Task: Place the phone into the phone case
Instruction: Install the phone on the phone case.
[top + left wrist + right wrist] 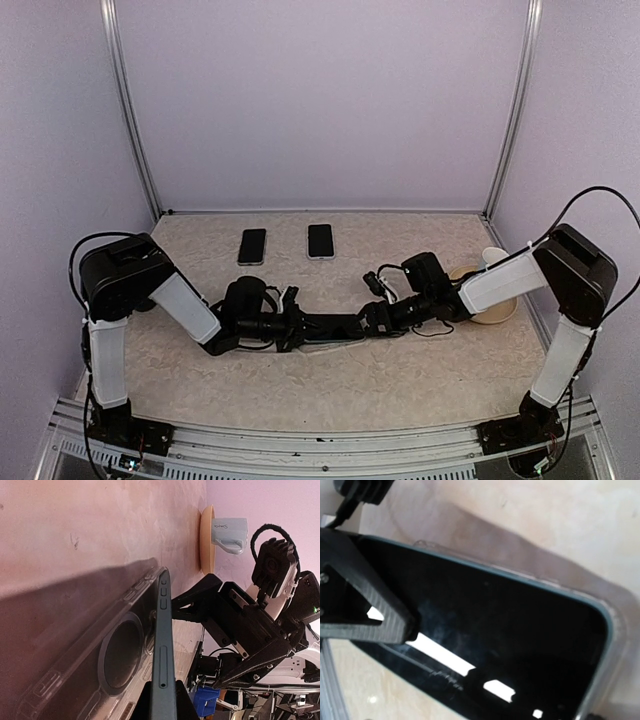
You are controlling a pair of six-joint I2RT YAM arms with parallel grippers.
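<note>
Phone: the phone (164, 650) is closest to the left wrist lens, seen edge-on, a dark teal side with buttons and a slot. It sits mid-table between the two arms, over the case.
Left gripper: the left gripper (297, 327) is closed on the phone's near end, pinching the thin body across its faces.
Case: the clear case (90, 670) lies back-down on the table (75, 515), open side up, its round ring showing through the plastic.
Why held so: the near end is lifted off the case while the far end meets the case's far corner. This looks like a hinge-in, with one end seated first so the rest can be pressed down.
Right gripper: the right gripper (373, 318) has its jaws spread wide. The left gripper's finger (375, 615) reaches over the dark screen.
Why placed so: probably to pin the seated end so that the case does not slide or pop off.
Seated corner: in the right wrist view, the case rim wraps the phone's rounded corner closely.
Long axis: in the top view it runs left to right across the table, from one gripper to the other, in line with the case.
Heading: screen up. The button end points toward the right arm and appears to match the case's button covers.
Tilt: shallow, higher at the left gripper.
Elsewhere: two spare phones (252, 245) lie flat near the back wall, and a cup (230, 532) sits on a plate (206, 545) at the right.
</note>
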